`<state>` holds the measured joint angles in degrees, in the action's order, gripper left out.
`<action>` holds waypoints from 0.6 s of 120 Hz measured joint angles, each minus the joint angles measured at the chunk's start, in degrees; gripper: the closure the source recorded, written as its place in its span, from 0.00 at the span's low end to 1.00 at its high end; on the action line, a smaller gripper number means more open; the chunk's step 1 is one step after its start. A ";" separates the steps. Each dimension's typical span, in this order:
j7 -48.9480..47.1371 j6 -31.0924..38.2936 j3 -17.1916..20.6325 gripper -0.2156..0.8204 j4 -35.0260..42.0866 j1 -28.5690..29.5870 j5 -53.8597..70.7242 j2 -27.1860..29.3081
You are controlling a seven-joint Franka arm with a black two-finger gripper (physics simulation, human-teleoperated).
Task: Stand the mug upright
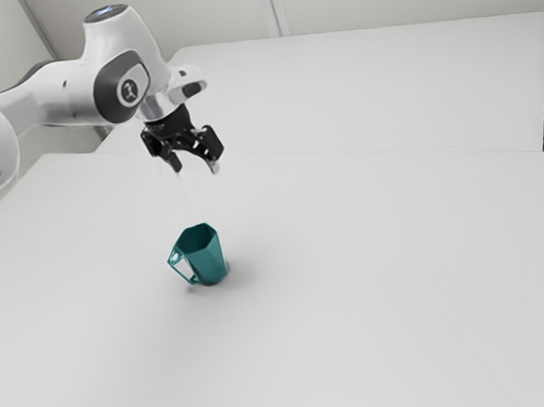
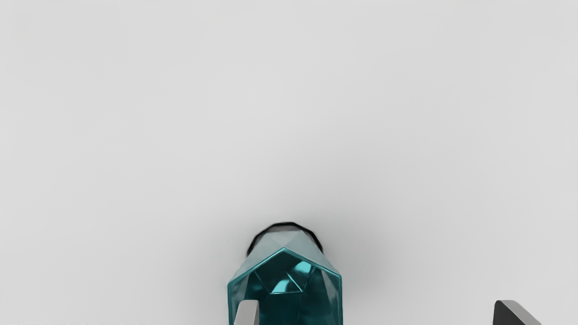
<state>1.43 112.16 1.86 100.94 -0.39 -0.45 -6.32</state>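
Wrist view: fingers (image 2: 247, 312) wide apart, gripping nothing. Exterior view: gripper (image 1: 195, 168) clear above mug (image 1: 205, 256), which stands mouth-up on table (image 1: 372, 280), as wanted. Could be post-release or pre-approach; pose seems to need no righting.

I have open passage over the worktop (image 1: 382, 280) on the mug's near and far sides and toward the exterior view's right. The mug (image 1: 207, 258) obstructs movement below my tool (image 1: 196, 167), its handle (image 1: 181, 273) jutting toward the exterior view's left.
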 joint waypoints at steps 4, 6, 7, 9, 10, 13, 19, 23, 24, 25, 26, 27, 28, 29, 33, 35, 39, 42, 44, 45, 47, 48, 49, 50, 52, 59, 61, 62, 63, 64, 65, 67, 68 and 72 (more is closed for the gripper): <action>0.13 -1.33 -0.01 0.24 -2.17 0.33 -0.07 -0.88; 0.20 -2.02 -0.01 0.24 -3.17 0.47 -0.09 -1.20; 0.23 -2.36 -0.01 0.24 -3.65 0.53 -0.10 -1.32; 0.29 -3.00 -0.01 0.24 -4.59 0.62 -0.11 -1.52; 0.32 -3.33 -0.02 0.24 -5.05 0.65 -0.12 -1.60; 0.41 -4.36 -0.02 0.23 -6.44 0.69 -0.13 -1.78; 0.58 -6.57 -0.02 0.23 -8.83 0.61 -0.16 -1.84; 0.68 -7.91 0.02 0.22 -9.91 0.56 -0.15 -1.63; 0.71 -8.22 0.02 0.22 -10.10 0.54 -0.14 -1.56; 0.74 -8.51 0.06 0.22 -10.28 0.55 -0.14 -1.49; 0.76 -8.79 0.08 0.22 -10.44 0.55 -0.13 -1.42; 0.79 -9.06 0.12 0.22 -10.61 0.55 -0.13 -1.36; 0.81 -9.33 0.15 0.22 -10.75 0.55 -0.13 -1.29; 0.84 -9.62 0.18 0.22 -10.89 0.54 -0.14 -1.23; 0.93 -10.72 0.29 0.22 -11.27 0.50 -0.15 -0.99; 0.98 -11.24 0.33 0.22 -11.38 0.48 -0.17 -0.83; 1.06 -12.19 0.37 0.22 -11.53 0.44 -0.20 -0.52; 1.12 -12.79 0.36 0.22 -11.60 0.40 -0.23 -0.40; 1.15 -13.16 0.35 0.22 -11.63 0.39 -0.24 -0.35; 1.17 -13.33 0.35 0.21 -11.64 0.40 -0.26 -0.33; 1.20 -13.65 0.35 0.21 -11.66 0.41 -0.28 -0.30; 1.21 -13.80 0.33 0.21 -11.67 0.41 -0.32 -0.29; 1.23 -13.94 0.31 0.21 -11.67 0.40 -0.36 -0.28; 1.25 -14.08 0.29 0.21 -11.68 0.40 -0.41 -0.27; 1.28 -14.34 0.25 0.21 -11.69 0.41 -0.49 -0.25; 1.37 -15.08 0.19 0.21 -11.70 0.48 -0.70 -0.23; 1.39 -15.26 0.18 0.21 -11.70 0.50 -0.74 -0.22; 1.40 -15.34 0.18 0.21 -11.70 0.51 -0.76 -0.22; 1.42 -15.42 0.18 0.21 -11.70 0.51 -0.78 -0.22; 1.43 -15.49 0.17 0.21 -11.71 0.52 -0.80 -0.22; 1.44 -15.56 0.17 0.21 -11.71 0.52 -0.81 -0.22; 1.46 -15.69 0.17 0.21 -11.71 0.52 -0.84 -0.22; 1.47 -15.75 0.17 0.21 -11.71 0.52 -0.86 -0.22; 1.52 -15.98 0.16 0.21 -11.71 0.51 -0.92 -0.22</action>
<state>2.95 96.18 2.02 89.23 0.12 -1.36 -6.54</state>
